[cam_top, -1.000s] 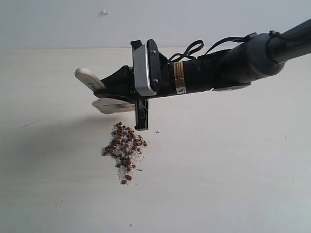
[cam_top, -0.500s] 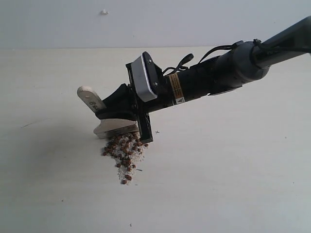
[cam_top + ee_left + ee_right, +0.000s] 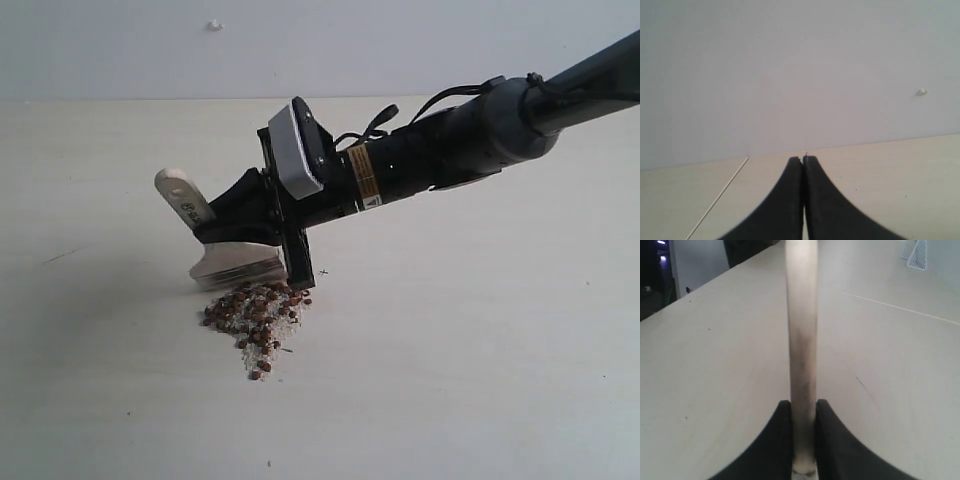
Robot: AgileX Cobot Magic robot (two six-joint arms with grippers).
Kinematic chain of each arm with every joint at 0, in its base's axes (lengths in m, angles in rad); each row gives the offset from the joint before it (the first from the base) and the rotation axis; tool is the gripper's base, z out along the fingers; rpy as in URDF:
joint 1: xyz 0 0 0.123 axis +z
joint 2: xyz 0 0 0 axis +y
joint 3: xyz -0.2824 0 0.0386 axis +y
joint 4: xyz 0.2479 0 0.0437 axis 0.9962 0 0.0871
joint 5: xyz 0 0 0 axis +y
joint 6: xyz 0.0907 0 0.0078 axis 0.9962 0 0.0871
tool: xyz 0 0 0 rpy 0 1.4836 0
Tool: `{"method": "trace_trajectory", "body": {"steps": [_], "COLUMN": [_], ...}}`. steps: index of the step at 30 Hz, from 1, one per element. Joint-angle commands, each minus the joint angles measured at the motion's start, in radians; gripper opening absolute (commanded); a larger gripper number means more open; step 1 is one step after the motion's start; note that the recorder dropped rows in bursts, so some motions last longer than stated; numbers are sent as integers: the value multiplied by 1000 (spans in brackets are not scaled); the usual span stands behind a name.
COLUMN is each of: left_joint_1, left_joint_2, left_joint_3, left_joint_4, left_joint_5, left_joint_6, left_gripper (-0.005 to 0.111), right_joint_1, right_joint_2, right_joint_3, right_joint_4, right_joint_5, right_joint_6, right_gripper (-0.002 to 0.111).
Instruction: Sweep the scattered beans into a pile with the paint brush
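beans [image 3: 262, 300]: reddish-brown, mixed with white grains [image 3: 285, 322] | paint brush [image 3: 236, 266]: pale cream handle with a darker smudge, whitish bristles | right gripper [image 3: 803, 407]: black | left gripper [image 3: 803, 161]: black | arm [image 3: 450, 150]: black and dark grey | label [image 3: 362, 176]: yellow, black print | camera housing [image 3: 297, 150]: silver-grey | desk [image 3: 480, 350]: pale cream, faint grain, thin dark scratch near left edge | wall [image 3: 100, 50]: plain light grey

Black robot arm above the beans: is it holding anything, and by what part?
Yes: the right gripper holds the flat cream wooden-handled paint brush by its handle, fingers pinching it on both sides.
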State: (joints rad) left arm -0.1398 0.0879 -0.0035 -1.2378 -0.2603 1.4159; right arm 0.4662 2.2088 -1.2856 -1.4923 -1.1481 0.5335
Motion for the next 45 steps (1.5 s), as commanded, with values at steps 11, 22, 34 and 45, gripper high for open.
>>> {"method": "trace_trajectory", "body": {"steps": [11,22,34,45], "left_joint_1": [1,1,1,1], "left_joint_2": [-6,-6,-6,-6], "left_joint_3": [4,4,4,4], "left_joint_4": [-2,-2,-2,-2], "left_joint_5": [-1,-1,-1,-1], "left_joint_6": [-3,-3,-3,-3], "left_gripper": [0,0,0,0], "right_joint_1": [-4,-2,2,4], "right_joint_2": [-131,-279,-384,-453], "right_joint_3": [-1,-53,-81,252], "right_joint_4": [107,700,1678,3194], "right_joint_5": [337,1363,1932,2326], "right_joint_6": [-35,255,-728,-2347], "right_gripper": [0,0,0,0]}}
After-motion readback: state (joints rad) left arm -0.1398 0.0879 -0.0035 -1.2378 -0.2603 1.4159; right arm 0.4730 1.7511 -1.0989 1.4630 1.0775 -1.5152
